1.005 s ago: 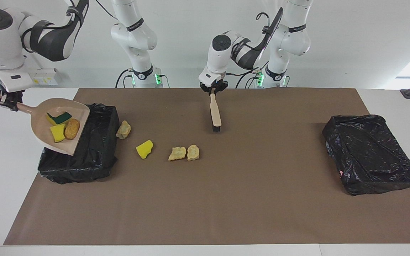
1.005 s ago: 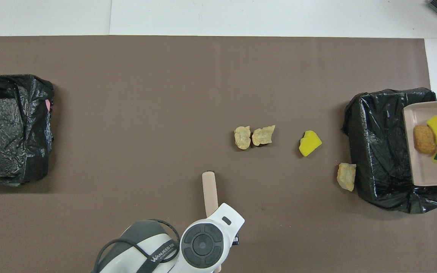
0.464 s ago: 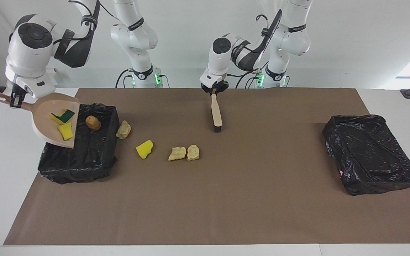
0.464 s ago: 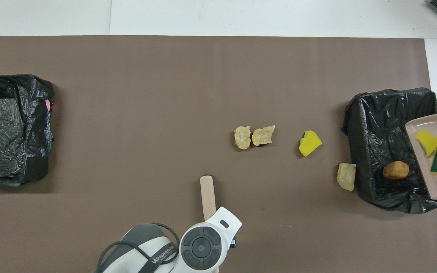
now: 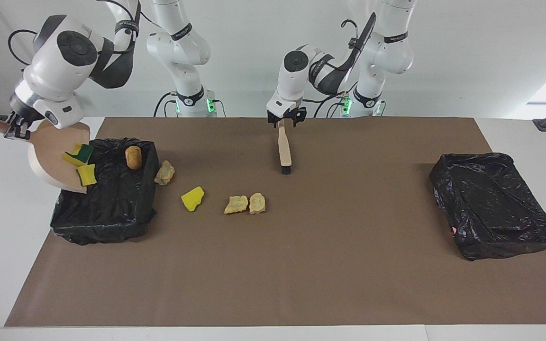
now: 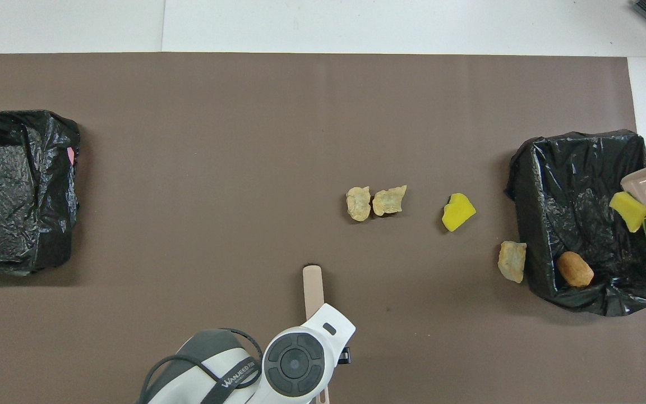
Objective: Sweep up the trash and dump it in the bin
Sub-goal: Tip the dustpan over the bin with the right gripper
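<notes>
While the right pincer [image 5: 11, 129] grips the handle of the beige dustpan [image 5: 52, 158], the pan hangs steeply tilted over the black-lined bin [image 5: 112, 208] at the right arm's end of the tabletop [image 5: 301, 265], its lip low over the bin's edge. Two pieces of trash sit near that lip: a yellow-and-green chunk [image 5: 79, 152] and a bright yellow chunk [image 5: 86, 174]. A tan-orange chunk [image 5: 133, 157] lies inside the bin, against the wall nearer the robots.

Loose trash on the brown mat:
- pale tan chunk [image 5: 164, 172], just beside the bin's wall, outside it
- yellow chunk [image 5: 192, 198], a little toward the middle of the mat
- two pale tan chunks [image 5: 245, 204], touching each other, farther along toward the left arm's end

Left pincer [image 5: 285, 120] stands over the handle end of the brush [image 5: 284, 148], fingers spread to either side of the handle. The brush lies flat on the mat, bristles pointing away from the robots, nearer to the robots than the pair of tan chunks and well apart from them.

A second black-lined bin [image 5: 493, 206] sits at the left arm's end; no trash shows in it. Nothing lies between the brush and the loose chunks.
</notes>
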Available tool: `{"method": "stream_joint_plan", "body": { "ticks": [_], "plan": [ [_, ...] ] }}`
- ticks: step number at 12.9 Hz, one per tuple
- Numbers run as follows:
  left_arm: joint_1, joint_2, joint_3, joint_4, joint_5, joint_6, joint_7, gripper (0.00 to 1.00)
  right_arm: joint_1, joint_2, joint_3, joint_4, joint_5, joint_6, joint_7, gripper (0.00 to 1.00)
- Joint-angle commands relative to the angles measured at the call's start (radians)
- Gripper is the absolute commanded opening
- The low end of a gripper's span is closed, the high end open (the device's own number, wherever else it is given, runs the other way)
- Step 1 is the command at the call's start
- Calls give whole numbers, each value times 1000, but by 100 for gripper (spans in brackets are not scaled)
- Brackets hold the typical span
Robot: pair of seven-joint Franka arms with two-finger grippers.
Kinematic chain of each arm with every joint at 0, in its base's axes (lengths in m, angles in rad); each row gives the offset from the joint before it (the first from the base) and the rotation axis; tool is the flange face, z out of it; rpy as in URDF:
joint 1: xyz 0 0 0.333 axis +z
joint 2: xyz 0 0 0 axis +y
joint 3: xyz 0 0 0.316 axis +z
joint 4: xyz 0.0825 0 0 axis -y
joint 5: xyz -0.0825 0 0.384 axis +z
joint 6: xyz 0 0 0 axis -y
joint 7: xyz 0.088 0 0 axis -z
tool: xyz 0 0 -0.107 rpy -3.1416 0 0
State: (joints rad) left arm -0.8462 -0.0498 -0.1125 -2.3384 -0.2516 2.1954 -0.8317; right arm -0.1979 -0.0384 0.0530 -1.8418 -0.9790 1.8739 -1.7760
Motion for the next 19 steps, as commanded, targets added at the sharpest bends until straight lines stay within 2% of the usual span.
{"method": "stream_joint_plan", "body": {
  "ticks": [1, 4, 6, 9, 12, 14, 16, 19],
  "plan": [
    [73, -21, 16, 8, -3, -20, 3, 100, 49, -29, 5, -14, -59, -67, 30, 0],
    [223, -22, 16, 73, 64, -52, 66, 100, 52, -41, 4, -1, -81, -75, 20, 0],
    [313, -22, 17, 96, 126, -57, 129, 100, 52, -43, 7, 30, -34, -82, 30, 0],
    [467, -35, 17, 96, 137, -59, 329, 100, 55, -40, 8, 61, 199, -114, 70, 0],
    [629, -73, 17, 125, 137, -156, 611, 100, 61, -44, 13, 59, 424, -162, 281, 0],
    [721, -81, 17, 172, 138, -244, 780, 100, 75, -54, 13, 46, 514, -182, 467, 0],
    [789, -81, 19, 249, 169, -330, 888, 100, 103, -75, 13, 15, 629, -211, 706, 0],
    [831, -56, 19, 424, 184, -488, 930, 100, 190, -69, 13, -7, 710, -216, 1060, 0]
  ]
}}
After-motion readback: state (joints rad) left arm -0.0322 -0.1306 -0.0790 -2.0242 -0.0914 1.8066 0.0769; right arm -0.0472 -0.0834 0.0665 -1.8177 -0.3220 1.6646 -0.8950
